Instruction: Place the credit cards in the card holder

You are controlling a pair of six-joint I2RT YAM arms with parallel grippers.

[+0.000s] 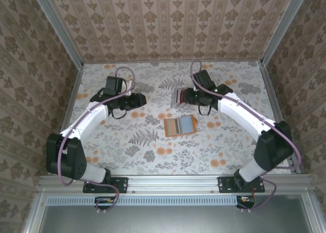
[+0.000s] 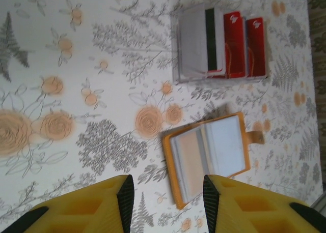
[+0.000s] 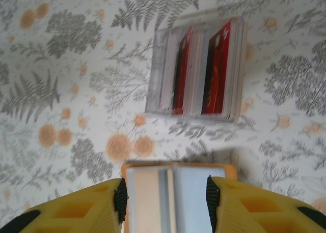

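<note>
From the top camera I see the holder (image 1: pixel 179 126) lying open and flat on the table (image 1: pixel 229 151), near the middle, orange edge around a paler inside. Just behind it stands the clear rack (image 1: pixel 177 98) with the cards (image 1: pixel 179 96) in it. My right tool (image 1: pixel 184 96) hangs over the rack, clear of the holder. My left tool (image 1: pixel 140 99) is off to the left of the rack, well apart from both.

On the left wrist camera, the left tool (image 2: pixel 168 205) is released: its 2 yellow fingers (image 2: pixel 97 207) stand apart with bare table (image 2: pixel 76 65) and a corner of the holder showing between the black pads. The holder (image 2: pixel 209 154) lies open beyond the right finger, its orange tab pointing away to the right. Farther off is the rack (image 2: pixel 175 45), holding a pale card with a dark stripe and red cards (image 2: pixel 235 39) beside it.

On the right wrist camera, the right tool (image 3: pixel 166 200) is also released, pads apart. The open holder (image 3: pixel 173 197) shows in the gap below them, its side edges hidden behind the pads; I can make out no contact, and the top camera shows it lying free. Ahead sits the rack (image 3: pixel 158 70) with red and pale cards (image 3: pixel 219 65) standing on edge in its slots.
</note>
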